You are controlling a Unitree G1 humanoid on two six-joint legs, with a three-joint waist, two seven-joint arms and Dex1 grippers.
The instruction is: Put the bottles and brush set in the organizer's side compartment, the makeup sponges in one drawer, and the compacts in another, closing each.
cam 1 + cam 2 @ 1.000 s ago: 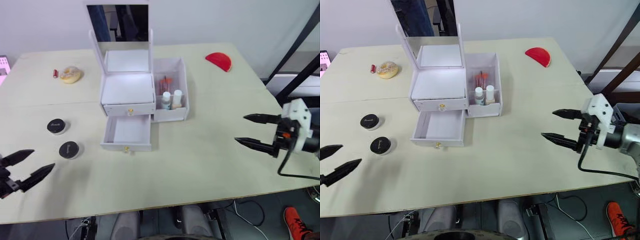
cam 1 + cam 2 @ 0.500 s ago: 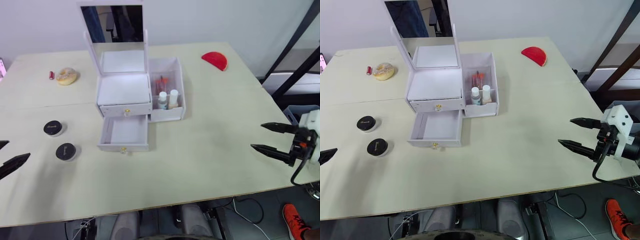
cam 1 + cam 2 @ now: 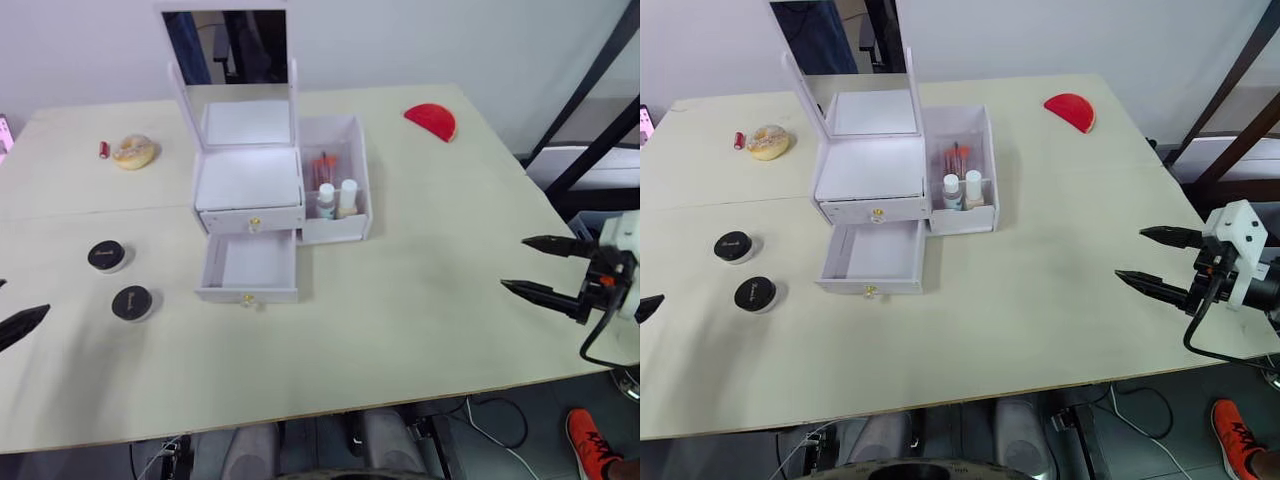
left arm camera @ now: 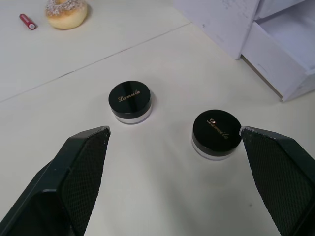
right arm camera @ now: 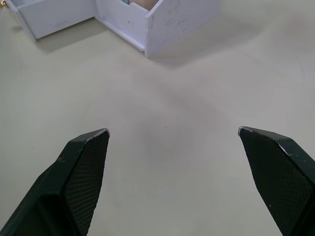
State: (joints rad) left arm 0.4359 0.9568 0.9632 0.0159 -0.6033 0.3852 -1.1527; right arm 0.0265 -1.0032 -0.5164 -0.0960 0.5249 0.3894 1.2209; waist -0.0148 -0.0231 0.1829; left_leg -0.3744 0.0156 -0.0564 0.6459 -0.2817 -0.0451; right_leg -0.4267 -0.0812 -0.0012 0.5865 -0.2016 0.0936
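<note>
We hold our left gripper [image 4: 174,135] spread wide over the two round black-lidded compacts [image 4: 130,101], ready for the white organizer's empty open bottom drawer [image 3: 250,264]; bottles and brushes already stand in its side compartment [image 3: 338,186]. Our right gripper [image 3: 1158,261] hangs splayed, empty, above the pale wooden table [image 3: 420,300], grey wall behind

Black two-fingered pincers on a white-housed wrist.
The right pincer [image 3: 1158,262] has slim, pointed black fingers, a blocky white housing behind them with a small red mark, and a looping black cable; inner finger pads [image 5: 83,172] carry fine cross-hatched texture.
</note>
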